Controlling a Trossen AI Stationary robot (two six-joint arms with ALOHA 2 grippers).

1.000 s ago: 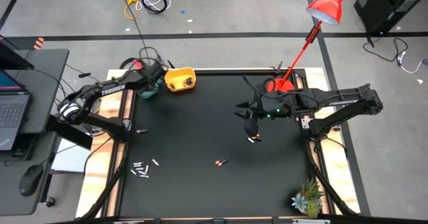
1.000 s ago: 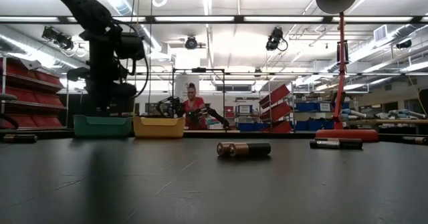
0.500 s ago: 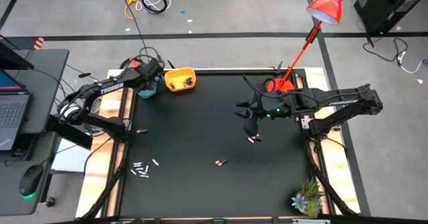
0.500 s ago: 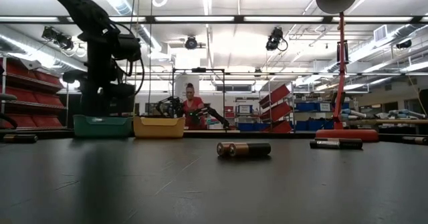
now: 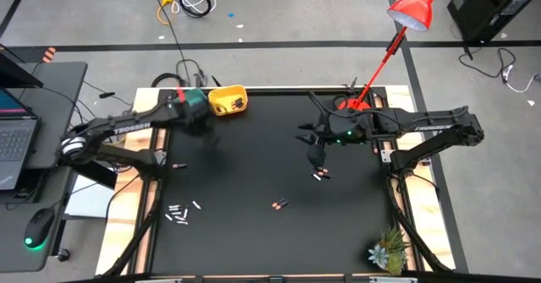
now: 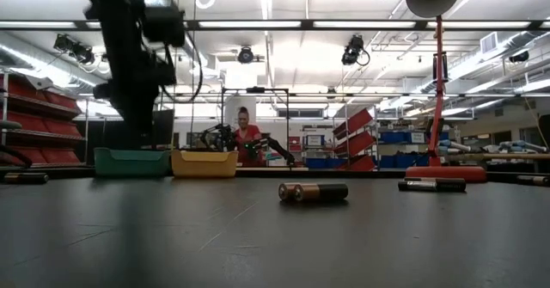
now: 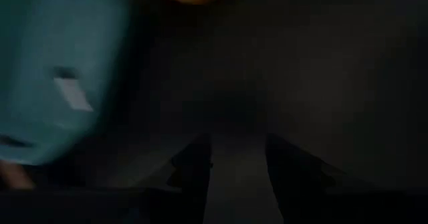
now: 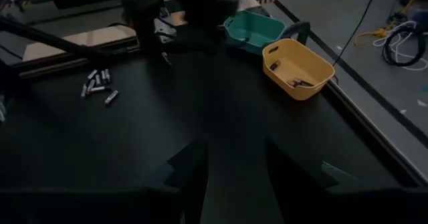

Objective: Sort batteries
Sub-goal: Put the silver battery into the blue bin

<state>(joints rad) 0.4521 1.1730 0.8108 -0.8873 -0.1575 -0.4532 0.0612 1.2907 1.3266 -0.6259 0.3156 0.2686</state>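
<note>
Sorting looks barely started. The teal bowl [image 8: 254, 29] and yellow bowl [image 5: 228, 100] sit at the high view's upper left, the yellow holding a few batteries [image 8: 292, 83]. A whitish cluster [image 5: 178, 213] lies lower left, a dark pair [image 5: 280, 204] centre. The left gripper [image 7: 239, 174], fingers apart, is beside the teal bowl; the right gripper [image 8: 236, 167], also apart and empty, hangs above a few batteries.

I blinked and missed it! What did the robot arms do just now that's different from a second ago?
The left end effector has pulled back from over the teal bowl toward the middle of the table, and its fingers now stand apart. The right end effector has barely moved above a few batteries. The yellow bowl, the whitish battery pile and the dark battery pair stayed put.
</note>
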